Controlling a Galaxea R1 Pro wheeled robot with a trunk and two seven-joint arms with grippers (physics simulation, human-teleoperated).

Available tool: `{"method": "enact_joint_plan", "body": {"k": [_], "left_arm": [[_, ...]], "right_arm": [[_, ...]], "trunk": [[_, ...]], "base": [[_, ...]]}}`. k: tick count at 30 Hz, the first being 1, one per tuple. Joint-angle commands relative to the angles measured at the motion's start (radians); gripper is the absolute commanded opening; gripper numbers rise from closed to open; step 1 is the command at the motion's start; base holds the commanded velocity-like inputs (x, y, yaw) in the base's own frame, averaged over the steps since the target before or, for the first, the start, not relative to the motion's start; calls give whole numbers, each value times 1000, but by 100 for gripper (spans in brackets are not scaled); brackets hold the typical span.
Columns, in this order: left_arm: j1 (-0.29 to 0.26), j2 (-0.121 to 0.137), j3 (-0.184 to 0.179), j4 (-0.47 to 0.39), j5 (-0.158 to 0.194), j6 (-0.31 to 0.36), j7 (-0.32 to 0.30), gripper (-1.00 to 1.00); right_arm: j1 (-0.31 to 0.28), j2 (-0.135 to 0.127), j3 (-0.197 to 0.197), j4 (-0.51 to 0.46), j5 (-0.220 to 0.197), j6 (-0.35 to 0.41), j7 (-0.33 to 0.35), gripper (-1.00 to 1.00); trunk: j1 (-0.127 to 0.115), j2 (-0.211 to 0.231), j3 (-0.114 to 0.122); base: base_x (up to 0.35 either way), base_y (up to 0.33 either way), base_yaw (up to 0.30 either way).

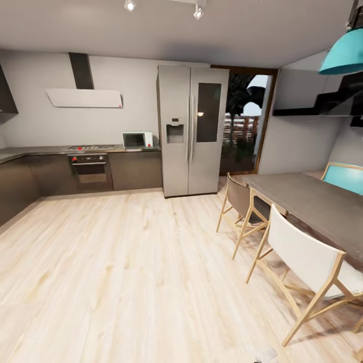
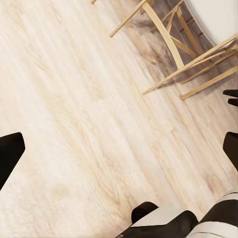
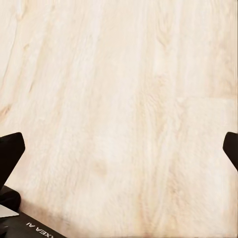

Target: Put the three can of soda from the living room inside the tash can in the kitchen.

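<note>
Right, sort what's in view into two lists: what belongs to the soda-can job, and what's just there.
Job:
kitchen counter run
left gripper, open, nothing held
right gripper, open, nothing held

Just there:
fridge
oven
microwave
dining table
white chair
teal lamp

We're looking into the kitchen [image 1: 101,166] now: dark grey cabinet fronts run along the far wall and wrap round the corner at the left, under a dark countertop [image 1: 30,151]. A built-in oven [image 1: 91,170] sits under a gas hob [image 1: 92,147], a white extractor hood above. A tall steel fridge [image 1: 190,130] stands at the end of the run. Light wood floor [image 1: 126,262] spreads wide in front.
</note>
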State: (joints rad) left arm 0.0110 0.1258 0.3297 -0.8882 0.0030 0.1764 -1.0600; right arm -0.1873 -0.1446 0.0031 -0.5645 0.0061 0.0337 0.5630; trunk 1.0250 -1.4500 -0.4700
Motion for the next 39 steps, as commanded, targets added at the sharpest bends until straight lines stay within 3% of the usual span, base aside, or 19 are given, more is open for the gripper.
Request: {"method": "enact_joint_plan", "body": {"k": [1, 39], "left_arm": [[0, 0, 0, 0, 0, 0, 0, 100], [0, 0, 0, 0, 0, 0, 0, 100]], "right_arm": [[0, 0, 0, 0, 0, 0, 0, 100], [0, 0, 0, 0, 0, -1, 0, 100]], "trunk": [[0, 0, 0], [0, 0, 0]], "base": [[0, 0, -267], [0, 0, -267]]}}
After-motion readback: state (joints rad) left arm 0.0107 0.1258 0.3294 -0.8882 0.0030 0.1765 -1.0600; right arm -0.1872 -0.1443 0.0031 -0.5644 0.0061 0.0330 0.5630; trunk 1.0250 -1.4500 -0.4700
